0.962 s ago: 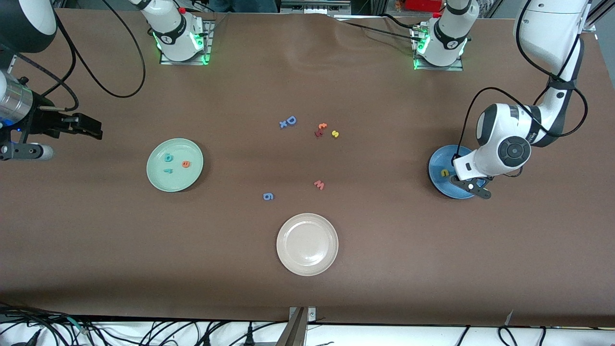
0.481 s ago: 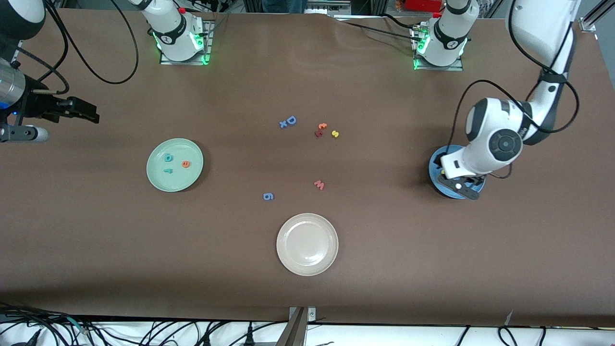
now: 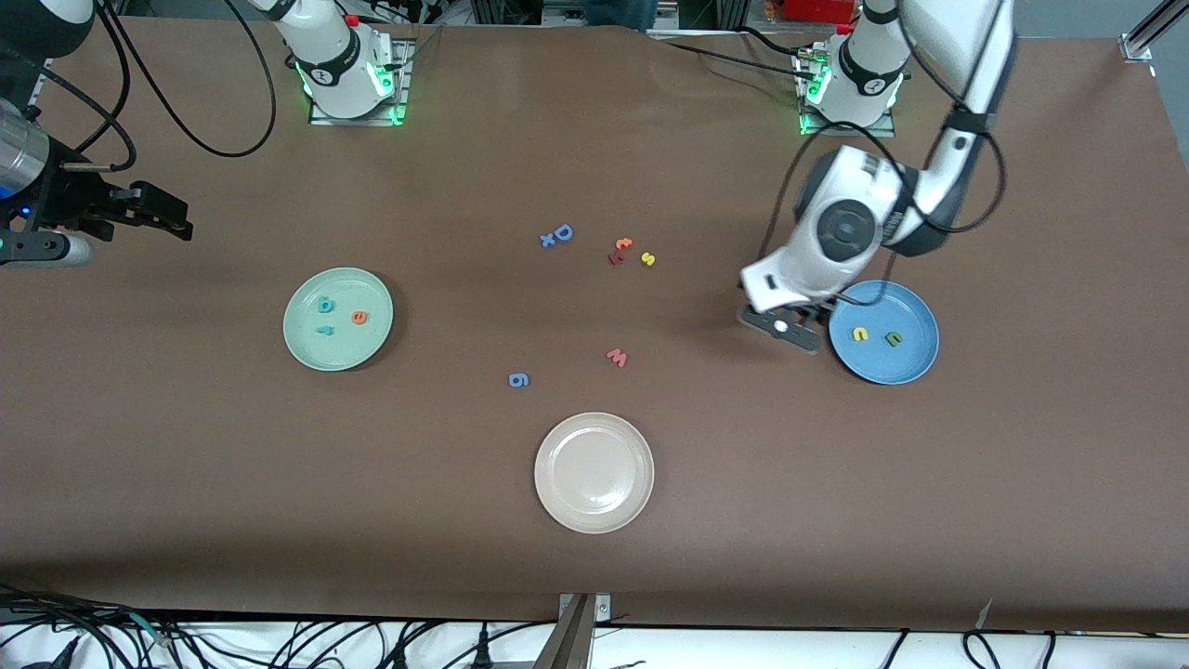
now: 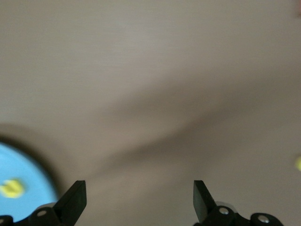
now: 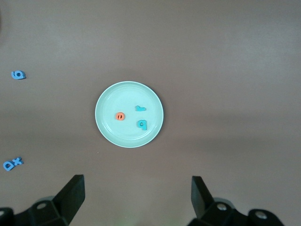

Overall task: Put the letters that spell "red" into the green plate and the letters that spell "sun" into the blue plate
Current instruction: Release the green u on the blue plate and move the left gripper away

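The green plate holds a teal "d", a smaller teal "r" and an orange "e". In the blue plate lie a yellow "n" and an olive "u". The yellow "s" rests on the table near the middle. My left gripper hangs open and empty over bare table beside the blue plate. My right gripper waits open and empty at the right arm's end of the table.
A cream-white plate sits nearest the front camera. Loose letters lie mid-table: a blue "D" and "x", an orange "t" against a dark red letter, a salmon "w" and a blue "g".
My left gripper opened over the blue plate, left the olive "u" in it, and swung off the plate toward the table's middle. The right arm shifted only slightly.
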Available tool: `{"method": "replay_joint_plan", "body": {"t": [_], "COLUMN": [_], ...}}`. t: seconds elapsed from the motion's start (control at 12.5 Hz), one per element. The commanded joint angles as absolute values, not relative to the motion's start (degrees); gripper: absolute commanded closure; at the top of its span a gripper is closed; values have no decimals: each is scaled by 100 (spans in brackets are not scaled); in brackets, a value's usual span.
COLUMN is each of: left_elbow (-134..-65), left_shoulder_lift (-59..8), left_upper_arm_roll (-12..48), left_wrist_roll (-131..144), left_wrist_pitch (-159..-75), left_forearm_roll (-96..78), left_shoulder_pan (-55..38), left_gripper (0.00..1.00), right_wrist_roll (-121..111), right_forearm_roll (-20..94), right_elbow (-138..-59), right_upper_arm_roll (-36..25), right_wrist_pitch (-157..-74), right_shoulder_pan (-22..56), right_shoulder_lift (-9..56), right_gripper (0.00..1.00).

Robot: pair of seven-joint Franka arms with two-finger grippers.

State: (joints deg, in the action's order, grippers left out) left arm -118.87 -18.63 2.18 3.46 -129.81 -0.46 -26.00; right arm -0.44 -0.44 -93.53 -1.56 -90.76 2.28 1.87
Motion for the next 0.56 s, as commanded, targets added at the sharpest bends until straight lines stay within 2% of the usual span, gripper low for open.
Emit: {"method": "replay_joint_plan", "body": {"t": [0.0, 0.32, 0.48], "left_elbow": [-11909, -11874, -11874], "left_shoulder_lift": [-1941, -2574, -2681], "left_upper_arm_roll": [561, 659, 800], "left_wrist_roll": [668, 580, 580], "left_wrist_pitch": [-13024, -14192, -14291], "left_forearm_roll": [-79, 437, 501], "left_shoulder_pan": [-2873, -3515, -3533], "left_gripper": [0, 0, 0], "right_wrist_roll": [-289, -343, -343], "right_forearm_roll": [35, -8, 0], "right_elbow": [-9457, -9449, -9431], "right_upper_arm_roll": [-80, 35, 26], "right_wrist_pitch": [-9114, -9071, -9027], "right_shoulder_pan": [79, -79, -70], "right_shoulder_lift": [70, 53, 62], "right_gripper": [0, 0, 0]}}
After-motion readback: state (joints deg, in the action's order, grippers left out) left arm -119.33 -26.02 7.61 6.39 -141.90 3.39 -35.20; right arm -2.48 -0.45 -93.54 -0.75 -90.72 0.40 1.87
